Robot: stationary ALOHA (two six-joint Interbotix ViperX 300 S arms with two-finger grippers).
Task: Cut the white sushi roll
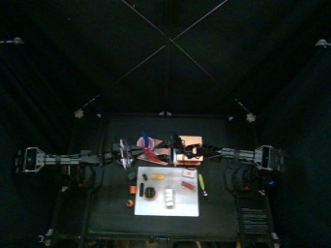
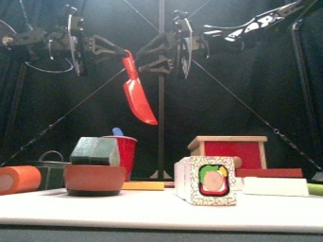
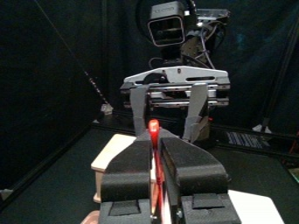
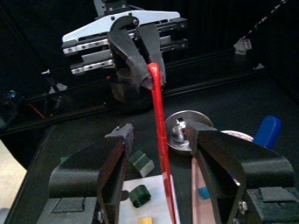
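Your left gripper (image 3: 156, 149) has its jaws closed narrow on a long red plastic knife (image 2: 136, 95), carried high above the small black table (image 1: 110, 194). In the front view the blade hangs down and slants, well clear of everything standing below. Your right gripper (image 4: 158, 136) faces it with jaws spread wide, and the knife runs between them without either jaw pressing on it. That looks like a handover being set up, so the cutting arm gets a better hold.

The white sushi roll with its dark inner ring (image 1: 169, 196) lies on the flat white cutting board (image 1: 168, 205) near the table's front, well below and in front of both grippers. From the top view it is small, so I am only fairly sure of its exact spot.

There is open air around the grippers. Down low it is crowded: a small orange piece (image 1: 158, 177) and a red-pink piece (image 1: 188, 184) share the board, so come down steeply onto the roll.
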